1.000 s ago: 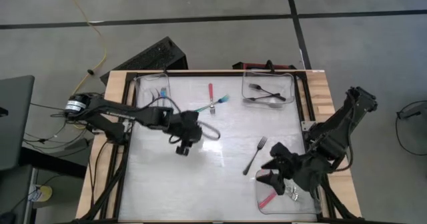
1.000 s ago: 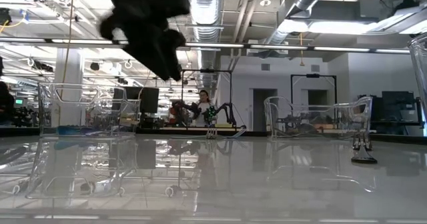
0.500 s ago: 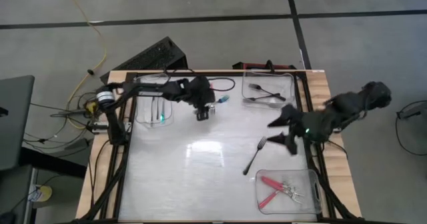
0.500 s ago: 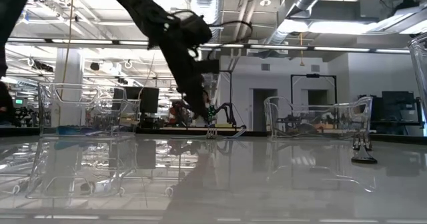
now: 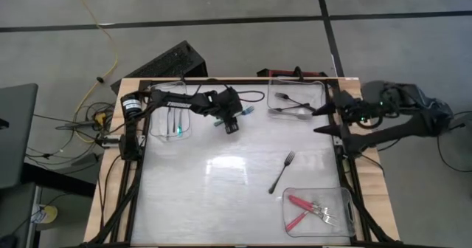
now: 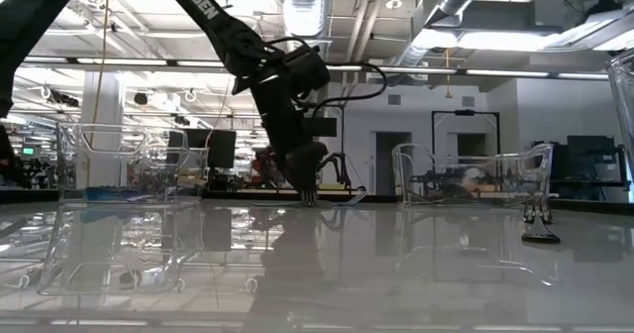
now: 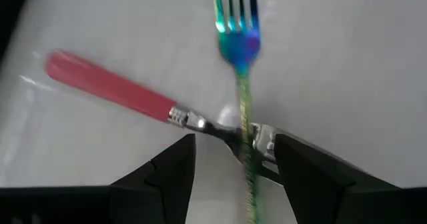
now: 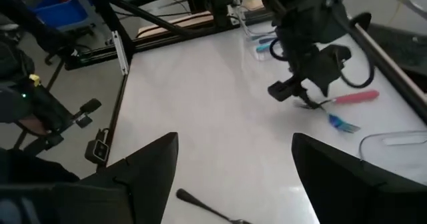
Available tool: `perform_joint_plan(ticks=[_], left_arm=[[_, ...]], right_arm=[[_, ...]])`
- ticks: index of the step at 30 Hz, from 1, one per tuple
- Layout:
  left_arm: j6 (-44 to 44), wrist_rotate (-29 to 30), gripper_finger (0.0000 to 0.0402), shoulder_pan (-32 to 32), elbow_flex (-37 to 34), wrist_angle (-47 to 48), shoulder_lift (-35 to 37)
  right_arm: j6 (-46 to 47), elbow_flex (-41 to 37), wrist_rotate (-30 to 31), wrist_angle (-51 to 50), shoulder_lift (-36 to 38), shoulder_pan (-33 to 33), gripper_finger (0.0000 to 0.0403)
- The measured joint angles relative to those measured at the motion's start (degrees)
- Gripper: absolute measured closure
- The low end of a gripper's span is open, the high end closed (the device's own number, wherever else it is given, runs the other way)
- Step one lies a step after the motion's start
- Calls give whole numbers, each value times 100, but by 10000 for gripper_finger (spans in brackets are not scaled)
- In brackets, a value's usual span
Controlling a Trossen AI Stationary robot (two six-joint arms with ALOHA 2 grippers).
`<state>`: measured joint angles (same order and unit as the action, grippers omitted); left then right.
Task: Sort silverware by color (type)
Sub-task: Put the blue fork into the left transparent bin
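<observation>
where the red-handled fork (image 7: 110,91) and the blue-green fork (image 7: 239,57) cross near the far edge of the counter (image 5: 221,181), the left gripper (image 5: 231,122) sits low over them, its jaws spread open with the crossing point between the two fingers (image 7: 167,177). in the left wrist view the blue-green fork's thin handle runs straight down the gap, lying over the metal neck of the red-handled one; neither finger can be seen touching either fork. in the low view the gripper tips reach right down to the counter surface.

the right gripper (image 5: 330,119) hangs at the counter's right edge, just beside the far right tray (image 5: 323,93), with its jaws wide and holding nothing. that tray holds two black forks (image 5: 291,104). a third black fork (image 5: 282,171) lies loose on the counter, right of centre, well apart from both grippers. the near right tray (image 5: 346,204) holds red-handled pieces (image 5: 299,209) in a small heap. the far left tray (image 5: 158,119) sits beside the left arm, with thin pieces inside that i cannot make out.
</observation>
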<state>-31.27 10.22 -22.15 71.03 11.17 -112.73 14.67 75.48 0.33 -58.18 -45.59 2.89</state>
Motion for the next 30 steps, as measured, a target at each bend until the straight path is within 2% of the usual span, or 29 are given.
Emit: perform_joint_plan(ticks=[4, 7, 12, 23, 27, 30], left_arm=[[-647, -142, 212, -48, -1, 221, 4], [-756, -165, 212, -56, -1, 270, 4], [-945, -548, 212, -57, -1, 273, 7], [-1246, -1605, 212, -55, -2, 477, 7], [-867, -1993, 212, -48, 84, 442, 7], [-608, -2045, 212, -34, 378, 435, 8]], right_arm=[[-556, 0, -657, -10, -12, -630, 88], [-882, 0, -1090, -12, -89, -980, 88], [-1307, -2, -1519, -28, -208, -1301, 88], [-1695, -2, -2107, -88, -436, -1762, 88], [-1818, -2, -2115, -117, -488, -1830, 88], [-1843, -4, -2115, -122, -521, -1849, 88]])
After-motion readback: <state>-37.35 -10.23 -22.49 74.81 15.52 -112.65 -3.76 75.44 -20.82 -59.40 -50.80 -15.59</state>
